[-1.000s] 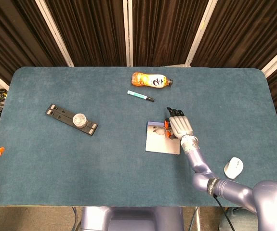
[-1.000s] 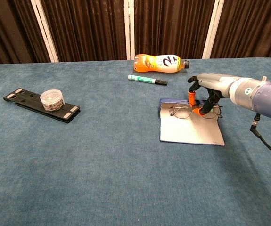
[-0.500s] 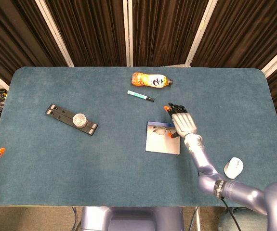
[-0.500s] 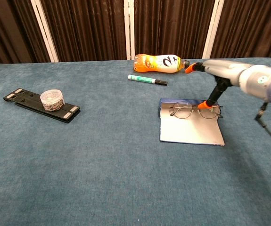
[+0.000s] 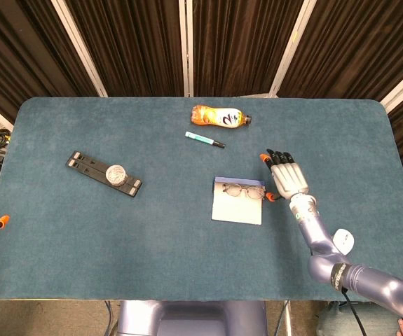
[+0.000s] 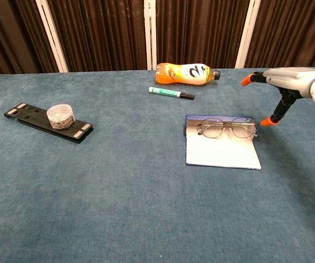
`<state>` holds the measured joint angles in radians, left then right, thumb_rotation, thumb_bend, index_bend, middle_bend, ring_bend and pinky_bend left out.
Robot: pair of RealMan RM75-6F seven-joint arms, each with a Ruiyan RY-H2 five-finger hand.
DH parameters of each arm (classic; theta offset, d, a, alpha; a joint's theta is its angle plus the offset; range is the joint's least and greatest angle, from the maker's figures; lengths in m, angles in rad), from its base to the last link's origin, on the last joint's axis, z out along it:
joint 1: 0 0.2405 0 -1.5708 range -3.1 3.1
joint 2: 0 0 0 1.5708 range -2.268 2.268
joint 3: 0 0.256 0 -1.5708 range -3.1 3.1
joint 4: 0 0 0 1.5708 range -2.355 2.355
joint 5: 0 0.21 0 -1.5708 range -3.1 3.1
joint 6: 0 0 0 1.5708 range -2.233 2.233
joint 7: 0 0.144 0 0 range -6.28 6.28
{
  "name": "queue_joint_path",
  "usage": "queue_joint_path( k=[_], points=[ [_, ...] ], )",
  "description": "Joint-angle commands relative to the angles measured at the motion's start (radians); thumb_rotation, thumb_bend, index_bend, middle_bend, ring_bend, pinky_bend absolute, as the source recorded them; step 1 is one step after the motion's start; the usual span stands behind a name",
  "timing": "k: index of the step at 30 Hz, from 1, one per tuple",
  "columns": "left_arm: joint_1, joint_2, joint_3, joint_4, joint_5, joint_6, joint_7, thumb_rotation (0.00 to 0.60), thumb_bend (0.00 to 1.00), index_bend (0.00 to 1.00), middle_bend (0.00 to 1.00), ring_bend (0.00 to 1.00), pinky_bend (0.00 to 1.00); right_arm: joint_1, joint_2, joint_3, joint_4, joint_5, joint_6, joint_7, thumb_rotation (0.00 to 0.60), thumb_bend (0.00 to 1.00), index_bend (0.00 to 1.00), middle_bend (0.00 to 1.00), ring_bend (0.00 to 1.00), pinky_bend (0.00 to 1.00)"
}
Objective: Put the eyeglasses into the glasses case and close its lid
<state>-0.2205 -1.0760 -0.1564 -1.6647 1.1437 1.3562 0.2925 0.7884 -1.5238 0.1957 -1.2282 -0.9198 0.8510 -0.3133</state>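
Eyeglasses (image 6: pixel 227 129) lie folded across the far end of the flat open glasses case (image 6: pixel 221 149), jutting slightly past its right edge. Right hand (image 5: pixel 289 178) hovers just right, fingers spread, holding nothing. Left hand unseen.

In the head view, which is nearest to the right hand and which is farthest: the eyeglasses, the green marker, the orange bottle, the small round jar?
From the right hand:
1. Eyeglasses, just to its left, lying on the glasses case.
2. Green marker, farther back and left.
3. Orange bottle, behind the marker, near the far edge.
4. Small round jar, far left, on a black stand.
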Motion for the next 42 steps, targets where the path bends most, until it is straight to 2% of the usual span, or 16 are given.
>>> queue_joint_path(
  k=[1,6,18,27,34,42],
  points=[
    [-0.001,-0.002,0.000,0.002,-0.004,-0.002,0.002,0.600,0.00,0.00,0.00,0.00,0.00,0.009,-0.028,0.001,0.052,0.001,-0.012,-0.005,0.600,0.12,0.15,0.00,0.00,0.00],
    [-0.004,-0.005,-0.001,0.006,-0.010,-0.008,0.006,0.600,0.00,0.00,0.00,0.00,0.00,0.020,-0.062,0.011,0.089,0.004,-0.025,-0.002,0.600,0.12,0.17,0.00,0.00,0.00],
    [-0.007,-0.008,-0.001,0.010,-0.017,-0.011,0.009,0.600,0.00,0.00,0.00,0.00,0.00,0.041,-0.100,0.048,0.081,-0.007,0.017,-0.015,0.600,0.12,0.18,0.00,0.00,0.00],
    [-0.011,-0.012,0.002,0.011,-0.016,-0.016,0.016,0.600,0.00,0.00,0.00,0.00,0.00,0.041,-0.093,0.023,0.029,-0.017,-0.003,-0.045,0.600,0.10,0.10,0.00,0.00,0.00],
    [-0.012,-0.013,-0.002,0.015,-0.026,-0.017,0.012,0.600,0.00,0.00,0.00,0.00,0.00,0.074,-0.170,0.019,0.088,-0.021,-0.012,-0.082,0.600,0.09,0.05,0.00,0.00,0.00],
    [-0.017,-0.017,-0.002,0.023,-0.035,-0.027,0.014,0.600,0.00,0.00,0.00,0.00,0.00,0.100,-0.238,0.036,0.169,-0.019,-0.025,-0.084,0.600,0.09,0.05,0.00,0.00,0.00]
  ],
)
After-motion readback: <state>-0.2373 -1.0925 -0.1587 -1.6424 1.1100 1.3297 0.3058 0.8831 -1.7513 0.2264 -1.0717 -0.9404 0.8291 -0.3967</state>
